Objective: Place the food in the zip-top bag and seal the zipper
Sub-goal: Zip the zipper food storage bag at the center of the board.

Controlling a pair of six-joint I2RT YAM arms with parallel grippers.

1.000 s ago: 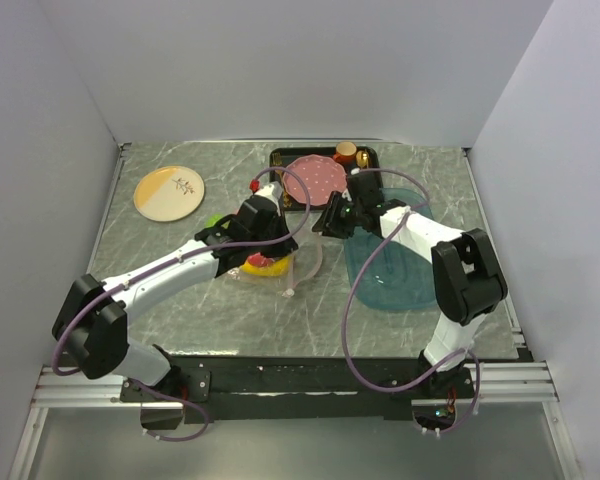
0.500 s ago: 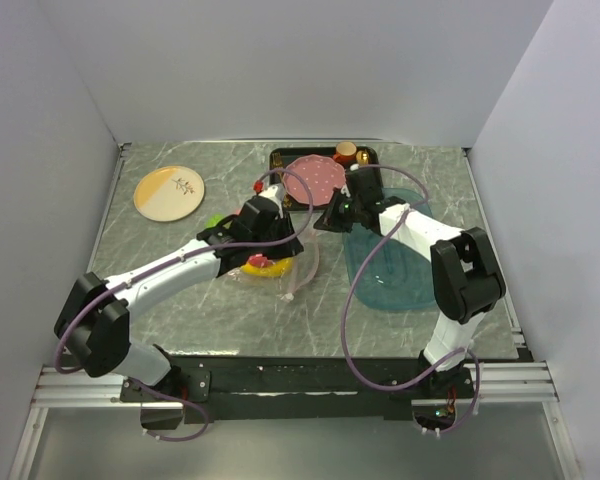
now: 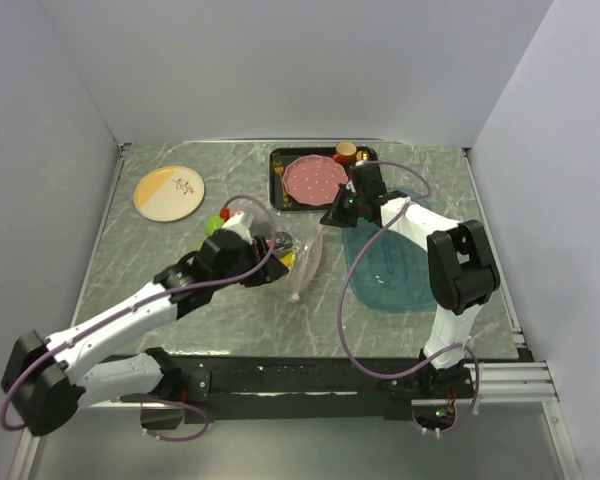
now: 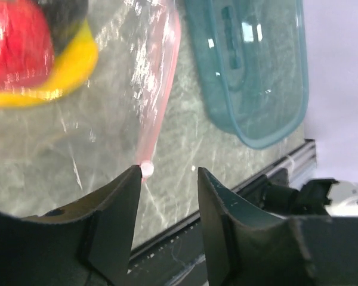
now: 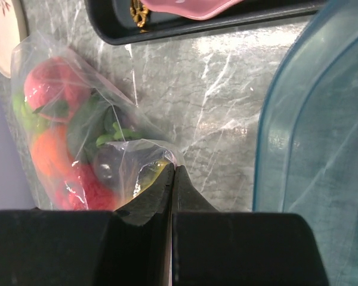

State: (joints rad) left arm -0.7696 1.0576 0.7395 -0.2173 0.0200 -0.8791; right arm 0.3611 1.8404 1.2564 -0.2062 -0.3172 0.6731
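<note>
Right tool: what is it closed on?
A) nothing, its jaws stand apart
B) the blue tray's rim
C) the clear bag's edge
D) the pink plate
C: in the right wrist view the right tool is pinched shut on the film of the bag. The tray lies off to the side, untouched.

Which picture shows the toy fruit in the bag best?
The right wrist view: the toy fruit fills the clear bag, colours plain. The left wrist view catches only a blurred red and yellow bit; the top view shows it tiny.
</note>
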